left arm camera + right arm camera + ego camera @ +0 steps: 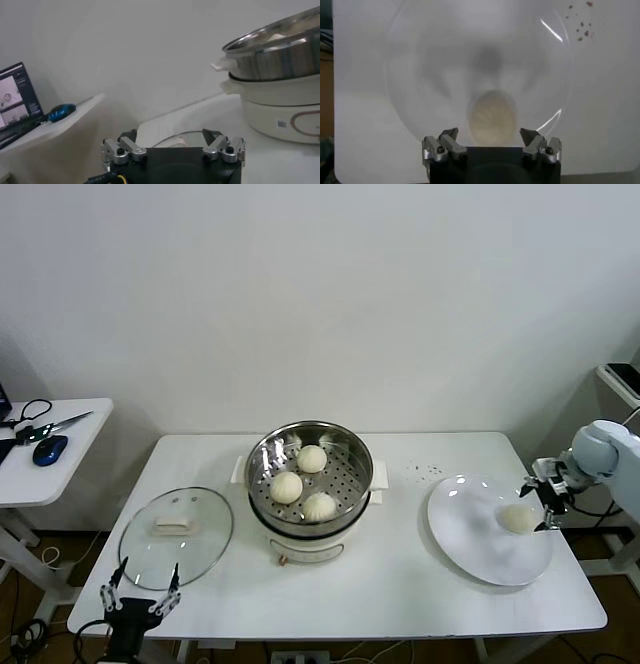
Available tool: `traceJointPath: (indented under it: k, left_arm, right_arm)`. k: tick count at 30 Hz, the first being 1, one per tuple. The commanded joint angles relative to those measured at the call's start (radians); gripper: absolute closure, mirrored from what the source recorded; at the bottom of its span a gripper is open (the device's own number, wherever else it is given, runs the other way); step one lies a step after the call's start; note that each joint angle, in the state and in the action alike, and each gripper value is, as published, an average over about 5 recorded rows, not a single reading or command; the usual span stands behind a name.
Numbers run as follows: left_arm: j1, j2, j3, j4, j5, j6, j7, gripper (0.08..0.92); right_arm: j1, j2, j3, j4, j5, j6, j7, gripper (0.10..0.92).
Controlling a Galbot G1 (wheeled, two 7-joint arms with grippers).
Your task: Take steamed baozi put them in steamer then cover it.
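The steel steamer [355,474] stands mid-table on its white base and holds three baozi [287,486]. A further baozi [519,518] lies on the flat white plate [470,534] at the right. My right gripper [545,496] hovers open just right of that bun. In the right wrist view the bun [492,112] sits just ahead of the open right gripper [490,132], untouched. The glass cover [176,549] with its cream handle lies flat at the left. My left gripper [140,592] hangs open at the table's front left edge; its wrist view shows the left gripper [170,134] empty, with the steamer [280,55] beyond.
A side table [60,474] at the far left carries scissors [55,425] and a blue mouse [49,449]. Dark crumbs [428,471] dot the table between steamer and plate. A laptop [17,95] shows in the left wrist view.
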Motion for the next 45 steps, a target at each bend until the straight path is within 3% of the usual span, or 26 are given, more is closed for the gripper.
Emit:
traceJointPath:
  k: [1,13,25,36,40,45]
  left_arm:
    - [0.002,-0.003,-0.002,0.001,0.004,0.002,0.000,0.177]
    - [-0.008,0.000,0.003,0.022,0.013,0.005,0.000,0.177]
    - [-0.020,0.001,0.005,0.020,0.016,0.013,0.000,0.177]
    - [-0.012,-0.001,0.002,0.015,0.015,0.008,-0.001,0.177]
    - [-0.010,0.000,0.001,0.015,0.011,0.006,-0.001,0.177]
    - [-0.007,0.005,0.006,0.005,0.011,0.003,0.002,0.177]
  right_arm:
    - [-0.062,0.081,0.091,-0.134,-0.077,0.040,-0.004,0.203]
    - [-0.054,0.191,0.115,-0.255,-0.138,0.081,-0.007,0.203]
    - [-0.056,0.211,0.112,-0.273,-0.150,0.089,-0.027,0.204]
    - [-0.042,0.203,0.106,-0.260,-0.152,0.091,-0.042,0.306]
    - [-0.008,0.177,0.064,-0.210,-0.099,0.072,-0.044,0.325]
    - [0.141,0.144,-0.105,-0.105,0.093,0.000,-0.043,0.330]
